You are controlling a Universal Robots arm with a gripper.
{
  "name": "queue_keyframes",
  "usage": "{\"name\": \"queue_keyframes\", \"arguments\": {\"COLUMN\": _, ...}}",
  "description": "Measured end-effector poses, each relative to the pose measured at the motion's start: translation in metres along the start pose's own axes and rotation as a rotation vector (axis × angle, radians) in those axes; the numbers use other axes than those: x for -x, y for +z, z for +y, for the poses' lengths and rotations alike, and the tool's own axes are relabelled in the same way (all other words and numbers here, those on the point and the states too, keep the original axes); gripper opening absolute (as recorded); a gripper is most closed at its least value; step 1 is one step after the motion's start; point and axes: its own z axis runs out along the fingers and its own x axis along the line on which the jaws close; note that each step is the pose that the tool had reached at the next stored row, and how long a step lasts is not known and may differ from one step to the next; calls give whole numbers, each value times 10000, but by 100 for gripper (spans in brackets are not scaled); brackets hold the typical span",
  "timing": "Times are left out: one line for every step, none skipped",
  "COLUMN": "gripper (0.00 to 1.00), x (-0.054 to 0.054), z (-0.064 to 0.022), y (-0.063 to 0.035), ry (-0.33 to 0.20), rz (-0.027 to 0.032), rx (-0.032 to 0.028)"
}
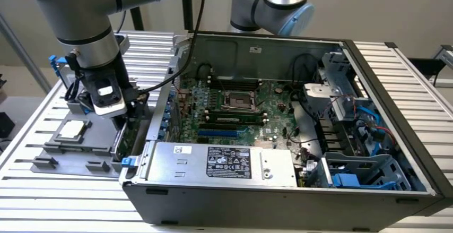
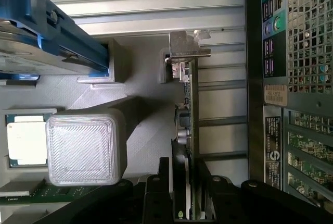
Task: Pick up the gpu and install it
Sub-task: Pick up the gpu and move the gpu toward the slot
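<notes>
One gpu (image 2: 190,104) stands on edge at the grey tray's (image 2: 145,83) edge nearest the case (image 2: 255,78), long axis along the case wall, bracket pointing away from the straddling tool (image 2: 184,206); pinching or not, I cannot tell.

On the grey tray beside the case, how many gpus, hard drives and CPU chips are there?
gpu: 1
hard drive: 1
CPU chip: 1
Total: 3

The gpu (image 2: 190,99) (edge-on) is partly hidden by the hand (image 2: 184,165).
</notes>
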Motion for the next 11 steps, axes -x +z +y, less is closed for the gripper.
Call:
{"name": "queue_keyframes", "arguments": {"gripper": 31, "x": 0, "z": 0, "y": 0, "ry": 0, "rz": 2, "rx": -1}}
{"name": "queue_keyframes", "arguments": {"gripper": 31, "x": 0, "z": 0, "y": -1, "ry": -1, "rz": 2, "rx": -1}}
{"name": "queue_keyframes", "arguments": {"gripper": 31, "x": 1, "z": 0, "y": 0, "ry": -1, "rz": 2, "rx": -1}}
{"name": "queue_keyframes", "arguments": {"gripper": 26, "x": 1, "z": 0, "y": 0, "ry": -1, "rz": 2, "rx": -1}}
{"name": "queue_keyframes", "arguments": {"gripper": 26, "x": 1, "z": 0, "y": 0, "ry": -1, "rz": 3, "rx": 0}}
{"name": "queue_keyframes", "arguments": {"gripper": 26, "x": 1, "z": 0, "y": 0, "ry": -1, "rz": 3, "rx": 0}}
{"name": "queue_keyframes", "arguments": {"gripper": 26, "x": 1, "z": 0, "y": 0, "ry": 0, "rz": 2, "rx": 0}}
{"name": "queue_keyframes", "arguments": {"gripper": 26, "x": 1, "z": 0, "y": 0, "ry": 0, "rz": 7, "rx": -1}}
{"name": "queue_keyframes", "arguments": {"gripper": 26, "x": 3, "z": 0, "y": 2, "ry": -2, "rz": 25, "rx": -1}}
{"name": "queue_keyframes", "arguments": {"gripper": 26, "x": 6, "z": -1, "y": 2, "ry": -4, "rz": 61, "rx": -4}}
{"name": "queue_keyframes", "arguments": {"gripper": 26, "x": 10, "z": -1, "y": 2, "ry": -3, "rz": 137, "rx": -11}}
